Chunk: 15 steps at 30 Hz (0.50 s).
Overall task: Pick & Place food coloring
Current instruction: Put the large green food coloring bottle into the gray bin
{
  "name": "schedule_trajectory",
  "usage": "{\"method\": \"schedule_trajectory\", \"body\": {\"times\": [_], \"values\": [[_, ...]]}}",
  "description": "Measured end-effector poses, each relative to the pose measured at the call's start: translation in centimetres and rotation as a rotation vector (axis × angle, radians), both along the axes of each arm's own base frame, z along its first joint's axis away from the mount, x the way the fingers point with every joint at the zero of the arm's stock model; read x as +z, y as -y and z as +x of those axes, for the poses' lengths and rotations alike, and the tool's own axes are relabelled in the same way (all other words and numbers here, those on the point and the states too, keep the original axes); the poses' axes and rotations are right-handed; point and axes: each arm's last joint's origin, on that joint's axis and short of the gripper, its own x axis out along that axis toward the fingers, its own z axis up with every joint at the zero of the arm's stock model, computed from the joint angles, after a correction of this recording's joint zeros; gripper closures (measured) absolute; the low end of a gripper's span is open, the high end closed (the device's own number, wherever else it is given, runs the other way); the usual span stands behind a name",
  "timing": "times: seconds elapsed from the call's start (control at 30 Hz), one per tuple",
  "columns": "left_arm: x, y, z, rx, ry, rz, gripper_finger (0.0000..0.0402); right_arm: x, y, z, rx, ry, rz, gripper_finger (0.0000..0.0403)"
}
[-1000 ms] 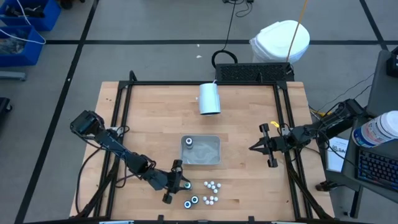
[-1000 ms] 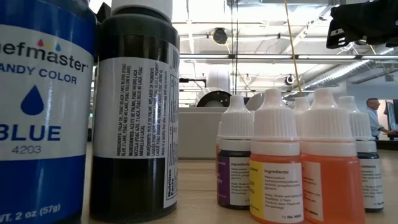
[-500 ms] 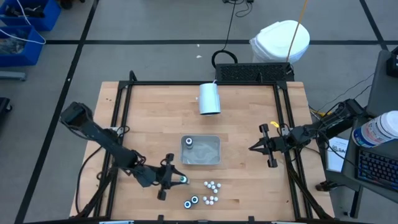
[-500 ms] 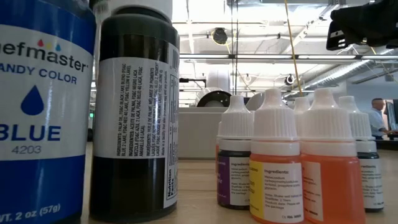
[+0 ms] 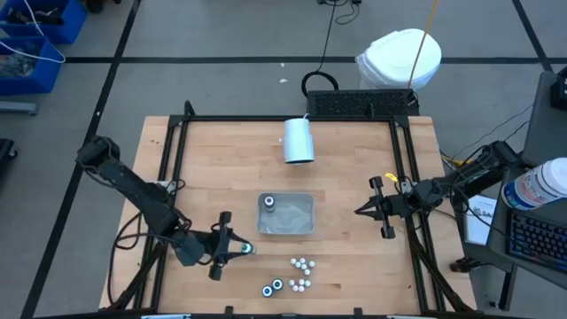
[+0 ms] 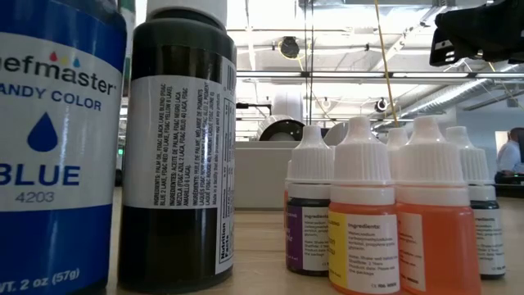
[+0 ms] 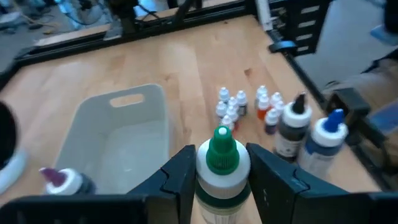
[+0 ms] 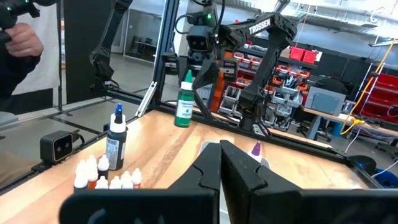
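Left wrist view shows the left gripper [image 7: 221, 171] clamped partway closed on a green-capped food coloring bottle [image 7: 222, 163], held above the wooden table [image 5: 354, 168] just beside the grey tray [image 7: 134, 140], which already contains a purple-tipped bottle [image 7: 62, 180]; the right gripper [image 5: 361, 211] waits fully closed at the table's right side. Likely risks: the grip sits near the bottle's shoulder, so the bottle could tilt or slip, strike the tray rim, or miss the tray on release. Remaining bottles [image 5: 299, 266] stand clustered near the table's front edge, a white cup [image 5: 299, 140] lies at the back, and shelving and a person's hand [image 8: 28, 40] appear in the room beyond.
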Motion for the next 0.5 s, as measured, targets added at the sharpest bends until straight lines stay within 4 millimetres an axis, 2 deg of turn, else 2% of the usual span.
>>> {"method": "schedule_trajectory", "body": {"times": [0.2, 0.33, 0.5], "values": [[0.4, -0.6, 0.5, 0.085, 0.053, -0.015, 0.0269, 0.0, 0.0, 0.0, 0.002, -0.004, 0.017, 0.0403], [1.4, -1.7, 1.4, 0.214, 0.153, -0.065, 0.0269, 0.0, 0.0, 0.0, 0.002, -0.004, 0.018, 0.0403], [1.5, -3.3, 2.9, 0.319, 0.183, -0.144, 0.0268, 0.0, 0.0, 0.0, 0.002, -0.004, 0.018, 0.0403]]}}
